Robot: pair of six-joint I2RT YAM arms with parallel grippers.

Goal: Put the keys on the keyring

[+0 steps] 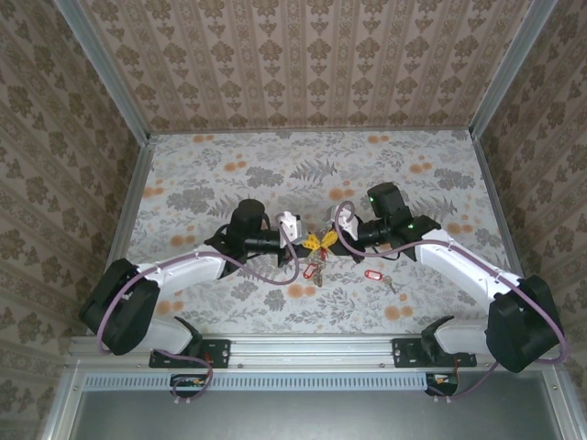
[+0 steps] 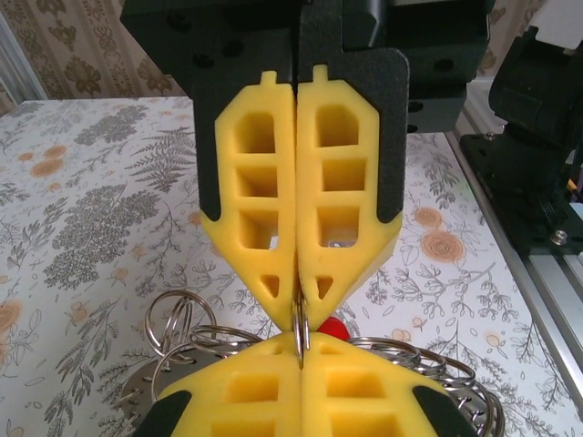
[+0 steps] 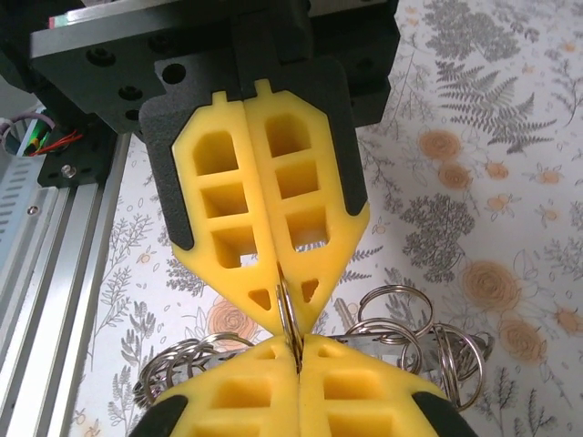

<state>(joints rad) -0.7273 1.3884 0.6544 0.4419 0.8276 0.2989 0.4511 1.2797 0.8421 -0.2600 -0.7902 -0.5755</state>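
The left gripper [image 2: 301,362] and right gripper [image 3: 297,362] clench one thin silvery metal ring [image 2: 301,330] between them.
They meet tip to tip above the floral-patterned table [image 1: 229,165]. The grey-brown metal keyring [image 3: 405,330] sits just beneath at six o'clock. A silvery key with a red oval tag [image 1: 371,275] lies at four o'clock.

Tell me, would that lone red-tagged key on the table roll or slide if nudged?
Probably slide rather than roll: the key lies flat on the table, and its red tag looks oval. It seems light, being small and thin. Its glossy tag might slip in a grip.
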